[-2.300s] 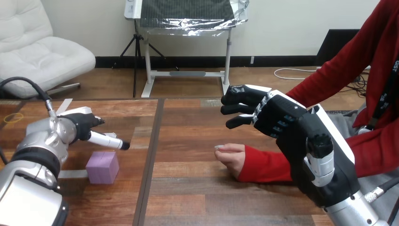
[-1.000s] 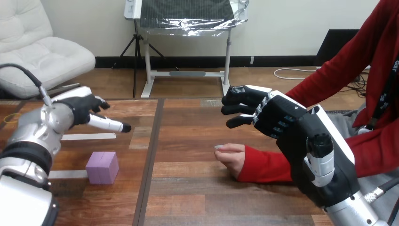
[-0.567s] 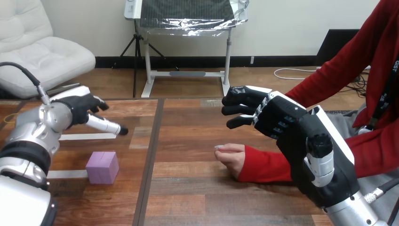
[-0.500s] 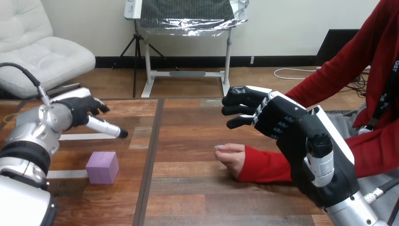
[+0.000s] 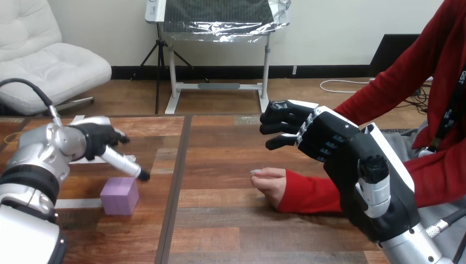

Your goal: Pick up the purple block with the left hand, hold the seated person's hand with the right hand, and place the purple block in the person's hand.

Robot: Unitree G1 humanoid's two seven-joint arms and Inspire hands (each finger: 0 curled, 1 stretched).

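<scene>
Purple and cube-shaped, the block [image 5: 118,196] sat flat on the table [image 5: 220,236], near its left edge and not yet lifted. Just above and behind it hung the left robot hand [image 5: 101,142], holding nothing, with one digit stretched down so that its tip sat close over the block's far right corner; whether it touched could not be told. From that angle the likeliest failure looked like a push rather than a grasp. A single digit meeting the corner could slide or turn the block on the smooth wood, or pinch it so shallowly that it dropped on the way across. Well apart to the right, the person's hand [image 5: 271,182] lay on the table, loosely closed. The right robot hand [image 5: 329,144] hovered above and to the right of it, fingers loosely spread, empty and clear of it. If that hand came down off-centre it might close on the red sleeve [image 5: 308,193] instead of the hand, or press down too heavily. Unless the person's palm turned up and opened, the block would probably have nowhere to rest and could roll off.
</scene>
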